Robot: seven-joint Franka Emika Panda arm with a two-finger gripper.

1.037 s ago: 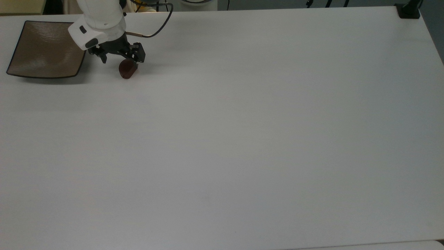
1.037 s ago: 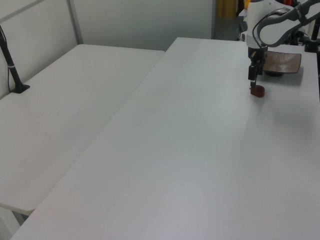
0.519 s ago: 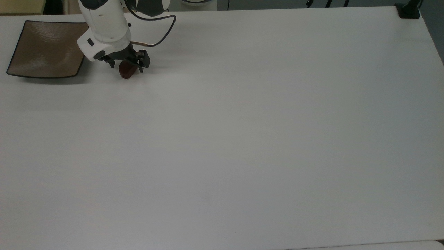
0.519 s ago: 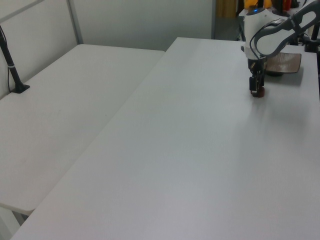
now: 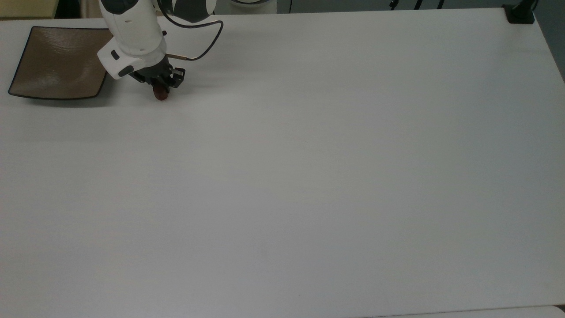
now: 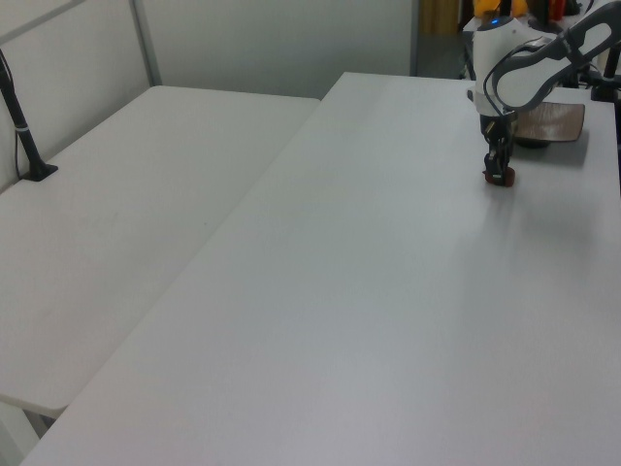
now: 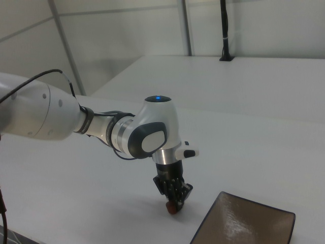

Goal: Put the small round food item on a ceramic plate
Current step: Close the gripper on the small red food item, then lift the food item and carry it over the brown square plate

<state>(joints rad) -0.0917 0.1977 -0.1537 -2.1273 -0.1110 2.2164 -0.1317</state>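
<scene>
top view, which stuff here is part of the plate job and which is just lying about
Part of the job:
small round food item, on the table
ceramic plate, bare, to the top view's left of the item
gripper, closed on the item

Just lying about:
black post base at the table's far corner
second white table

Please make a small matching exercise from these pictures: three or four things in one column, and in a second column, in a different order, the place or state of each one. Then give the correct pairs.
Things:
1. small round food item
2. ceramic plate
3. gripper
4. black post

Place or state:
A. empty, at the top view's far left
B. standing on the side table in the left view
C. on the table, between the fingers
D. shut on the food, low over the table

Pairs: 1-C, 2-A, 3-D, 4-B
</scene>
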